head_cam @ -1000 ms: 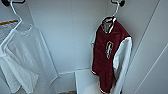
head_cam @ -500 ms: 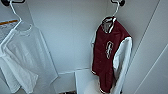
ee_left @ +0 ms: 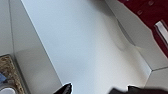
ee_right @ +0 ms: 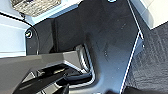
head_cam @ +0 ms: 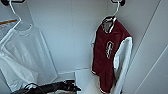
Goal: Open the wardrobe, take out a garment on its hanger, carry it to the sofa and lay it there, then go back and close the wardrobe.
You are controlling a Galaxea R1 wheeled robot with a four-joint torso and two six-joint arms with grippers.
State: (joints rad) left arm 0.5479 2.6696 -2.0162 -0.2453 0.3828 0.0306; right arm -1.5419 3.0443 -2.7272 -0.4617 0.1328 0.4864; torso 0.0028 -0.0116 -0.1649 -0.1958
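The wardrobe [head_cam: 72, 32] stands open, and I look into its white inside. On the right hangs the garment [head_cam: 107, 55], a dark maroon jacket with white sleeves and a white chest emblem. Its thin white hanger [head_cam: 115, 11] hooks onto a dark fitting at the top. My left arm reaches in low, with the left gripper [head_cam: 72, 87] well below and left of the jacket. In the left wrist view its two dark fingertips [ee_left: 66, 88] stand apart with nothing between them. They face the white panel below the jacket, with the garment [ee_left: 150, 15] off to one side.
A plain white shirt [head_cam: 22, 55] on its own white hanger [head_cam: 13, 12] hangs at the left of the wardrobe. A white shelf or floor panel [head_cam: 83, 77] lies below the jacket. Grey carpet [ee_right: 150, 62] shows beside the robot's dark base.
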